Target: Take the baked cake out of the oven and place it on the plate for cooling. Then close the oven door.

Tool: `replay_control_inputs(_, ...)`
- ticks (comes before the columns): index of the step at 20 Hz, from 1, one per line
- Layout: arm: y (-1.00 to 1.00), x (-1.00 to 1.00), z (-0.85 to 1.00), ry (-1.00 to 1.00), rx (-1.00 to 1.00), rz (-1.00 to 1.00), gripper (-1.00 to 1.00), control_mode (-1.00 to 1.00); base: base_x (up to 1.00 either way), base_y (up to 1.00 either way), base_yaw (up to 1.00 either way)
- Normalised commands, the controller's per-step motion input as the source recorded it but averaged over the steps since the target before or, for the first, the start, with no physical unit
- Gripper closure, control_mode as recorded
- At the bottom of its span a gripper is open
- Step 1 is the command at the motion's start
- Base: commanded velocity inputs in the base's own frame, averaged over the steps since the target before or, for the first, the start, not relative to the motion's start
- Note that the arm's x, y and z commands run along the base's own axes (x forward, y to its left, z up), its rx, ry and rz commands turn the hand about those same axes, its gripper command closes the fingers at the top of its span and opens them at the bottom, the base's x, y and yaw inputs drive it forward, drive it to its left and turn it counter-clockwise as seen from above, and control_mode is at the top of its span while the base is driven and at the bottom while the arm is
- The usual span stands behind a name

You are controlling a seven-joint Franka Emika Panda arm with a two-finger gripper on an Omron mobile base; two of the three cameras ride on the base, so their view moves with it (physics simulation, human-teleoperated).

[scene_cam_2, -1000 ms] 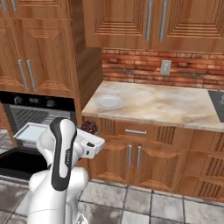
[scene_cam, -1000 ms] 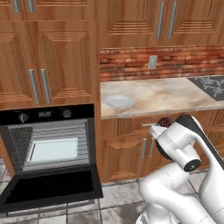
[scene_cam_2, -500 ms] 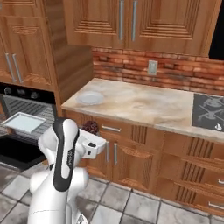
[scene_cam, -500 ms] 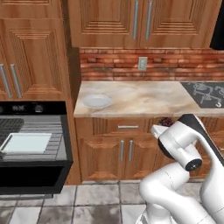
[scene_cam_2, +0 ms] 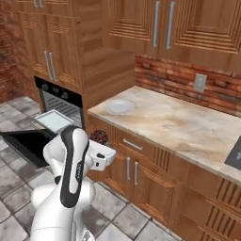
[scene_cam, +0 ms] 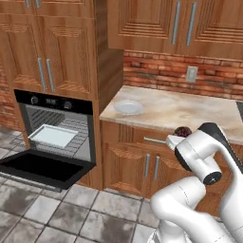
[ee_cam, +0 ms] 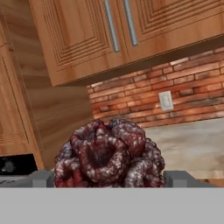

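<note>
fingers: spread wide, one grey tip on each side of the cake, clamped on it; in the left base view the gripper is hidden behind the white wrist, so contact is judged from the hand view, probably firm
cake: dark reddish-brown knobbly lump, sits right between the tips, just above them; in the left base view it peeks over the wrist, level with the bench front edge; in the right base view it sits in front of the drawer line
change: whole scene has shifted since half a second ago, camera moved with the base; oven is further into the left base view; cake same place at the hand
plate: white, on the bench left end, well apart from cake
oven door: hangs open, flat
tray: pale, on the oven rack
</note>
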Motion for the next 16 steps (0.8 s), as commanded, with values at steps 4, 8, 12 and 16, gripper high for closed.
replay_control_inputs(4,0.00,0.00,0.00,0.00,0.00,0.00,1.00,1.00,0.11,-0.68,0.46)
replay_control_inputs(8,0.00,0.00,0.00,0.00,0.00,0.00,1.00,1.00,0.08,-0.71,0.23)
replay_control_inputs(12,0.00,0.00,0.00,0.00,0.00,0.00,1.00,1.00,0.22,-0.50,0.15)
replay_control_inputs(16,0.00,0.00,0.00,0.00,0.00,0.00,1.00,1.00,0.32,-0.12,0.13)
